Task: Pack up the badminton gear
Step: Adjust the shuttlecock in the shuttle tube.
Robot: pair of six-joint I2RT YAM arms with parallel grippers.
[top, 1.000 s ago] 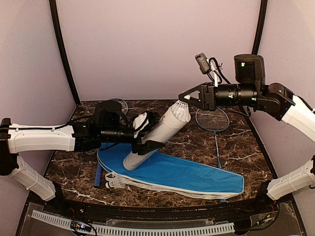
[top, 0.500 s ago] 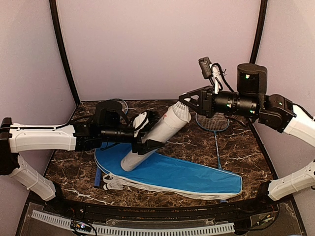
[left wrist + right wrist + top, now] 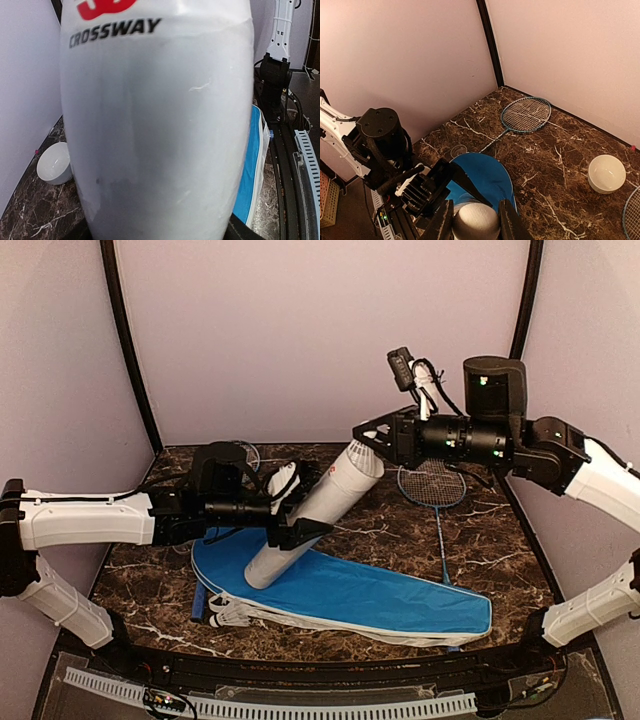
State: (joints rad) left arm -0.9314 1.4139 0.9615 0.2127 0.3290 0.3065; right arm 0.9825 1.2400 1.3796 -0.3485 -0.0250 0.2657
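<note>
A long white tube [image 3: 312, 512] leans from the blue racket cover [image 3: 380, 595] up to the right, with my left gripper [image 3: 287, 518] shut round its lower half. It fills the left wrist view as the tube [image 3: 160, 125], my left gripper [image 3: 157, 236] showing only as dark corners. My right gripper [image 3: 362, 434] is at the tube's upper mouth, shut on a white shuttlecock [image 3: 369, 441]. Its round cork [image 3: 476, 221] sits between the fingers [image 3: 442, 224]. One blue racket [image 3: 432, 484] lies at the right back, another racket [image 3: 244, 453] behind my left arm.
A small white bowl [image 3: 606, 173] stands on the marble table [image 3: 400, 525] near the back wall; the bowl [image 3: 55, 162] is also in the left wrist view. A small clear lid [image 3: 458, 150] lies by the cover's end [image 3: 482, 175]. Purple walls close in three sides.
My right gripper has moved a little left with the shuttlecock, to the tube's mouth. The left gripper has kept its hold, and the tube stands slightly steeper.
</note>
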